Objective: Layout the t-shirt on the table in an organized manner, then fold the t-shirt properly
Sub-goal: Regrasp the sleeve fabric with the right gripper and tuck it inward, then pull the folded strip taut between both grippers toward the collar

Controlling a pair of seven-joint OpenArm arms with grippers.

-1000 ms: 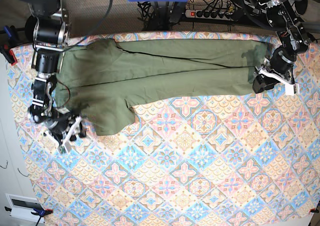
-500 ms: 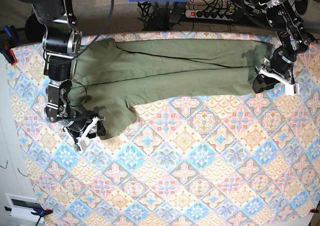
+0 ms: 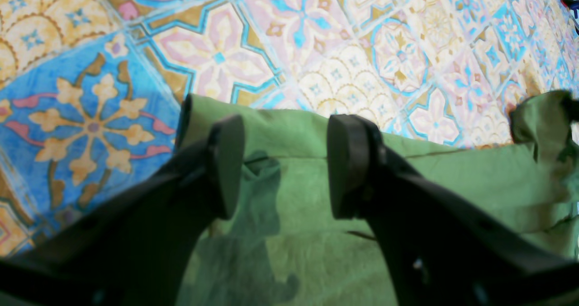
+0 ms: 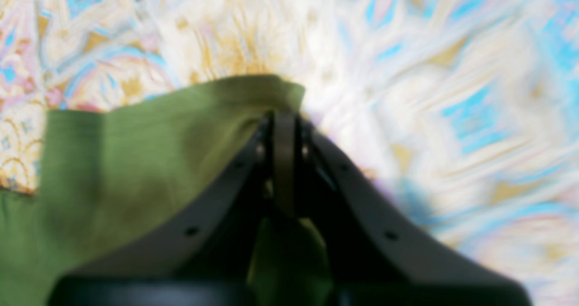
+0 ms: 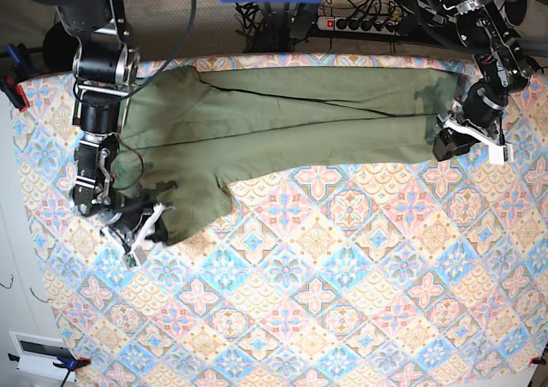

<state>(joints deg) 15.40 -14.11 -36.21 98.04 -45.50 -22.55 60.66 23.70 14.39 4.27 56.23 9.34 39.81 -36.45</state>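
Olive t-shirt (image 5: pixel 282 117) stretches across the table's (image 5: pixel 342 301) far side; right gripper (image 4: pixel 284 129) pinches its sleeve edge; left gripper (image 3: pixel 282 166) stands spread over the hem.

The left hand (image 3: pixel 280 166) hangs with jaws apart over the t-shirt's (image 3: pixel 307 233) hemmed edge on the table (image 3: pixel 316 48).

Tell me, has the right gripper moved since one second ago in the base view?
Yes. The right gripper has shifted toward the table's centre, onto the corner of the olive-green t-shirt, and it is now shut on that corner.
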